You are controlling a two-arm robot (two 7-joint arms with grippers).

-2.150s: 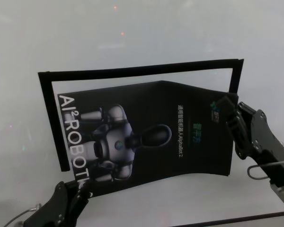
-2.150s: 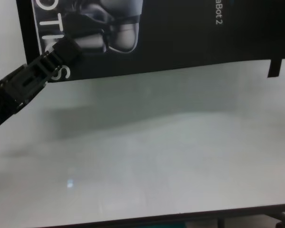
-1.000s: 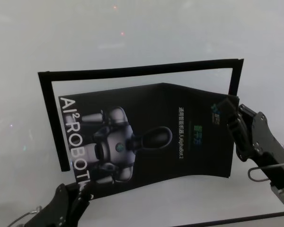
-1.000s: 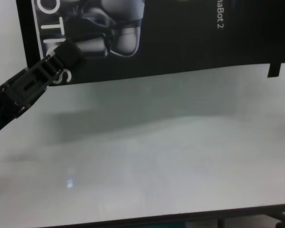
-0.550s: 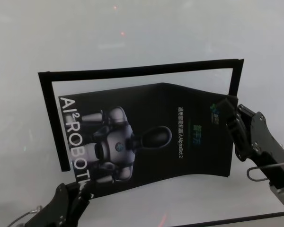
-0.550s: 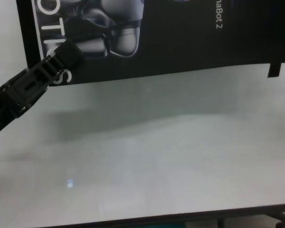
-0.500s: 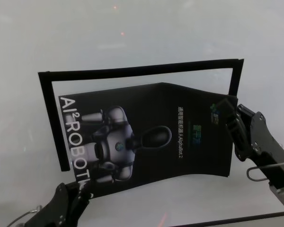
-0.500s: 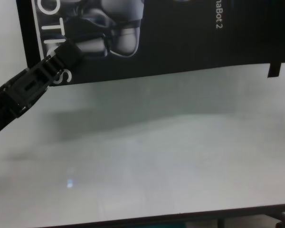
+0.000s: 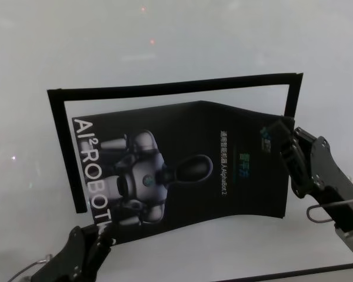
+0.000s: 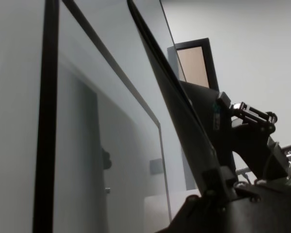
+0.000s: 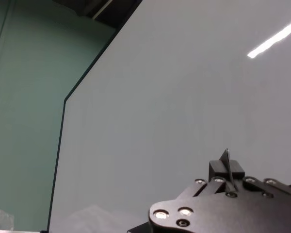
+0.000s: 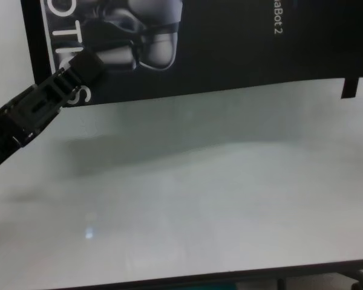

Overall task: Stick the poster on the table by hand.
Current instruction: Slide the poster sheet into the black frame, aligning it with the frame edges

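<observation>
1. While both arms hold it, the poster hangs just above the white table, its long axis running from the robot's left to its right, with a bend toward its right end.
2. Across the middle, black tape strips mark a rectangular outline on the table; the poster's left end, with the white letters, overlaps that outline but sits skewed to it.
3. The left gripper is clamped on the poster's near left corner, over the last white letters; the chest view shows the sheet's shadow on the table beneath, so the near edge seems raised.
4. In the middle, the printed robot figure faces up, and the far edge lies near the long far strip without lining up with it.
5. The right gripper is closed on the poster's far right corner, just inside the short right strip.
6. The coming move likely turns on this: the outline lies farther away and slightly left of the sheet, so both grippers, at diagonal corners, would need to square it to the strips, then lower and press it flat.
</observation>
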